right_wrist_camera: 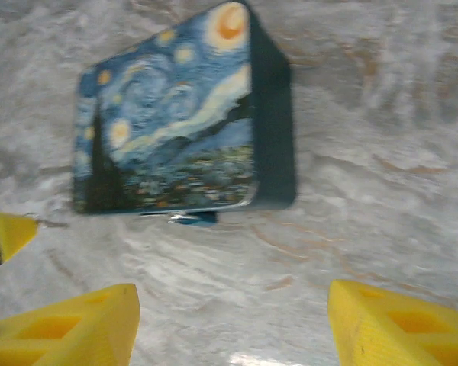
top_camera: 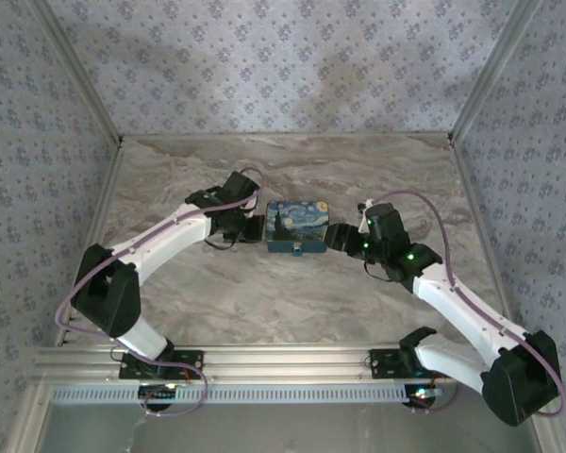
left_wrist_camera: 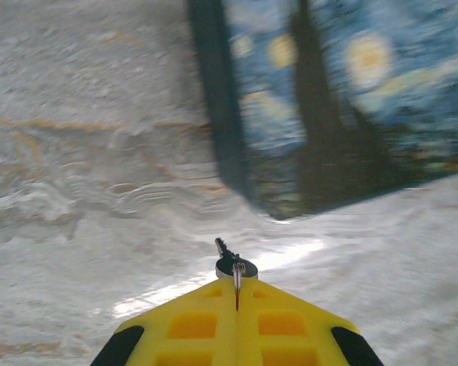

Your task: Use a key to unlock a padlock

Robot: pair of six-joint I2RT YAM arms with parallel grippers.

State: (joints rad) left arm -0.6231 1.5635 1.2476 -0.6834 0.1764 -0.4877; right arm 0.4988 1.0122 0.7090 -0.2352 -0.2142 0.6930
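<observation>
Marbled tabletop [top_camera: 283, 311] is bearing the painted box [top_camera: 297, 225]; left gripper [left_wrist_camera: 237, 284] at its nine o'clock is pinching the key [left_wrist_camera: 230, 259], right gripper [right_wrist_camera: 233, 320] at three o'clock hovering spread, likely to brace it.

Box [top_camera: 297, 226] all swirling blue night sky, yellow stars, dark cypress! Fingers [left_wrist_camera: 191, 324] bright yellow, key [left_wrist_camera: 230, 264] dark, silvery. Table [top_camera: 264, 293] beige-grey marble veining, walls [top_camera: 283, 66] pale lilac-grey with small repeated floral sprigs.
</observation>
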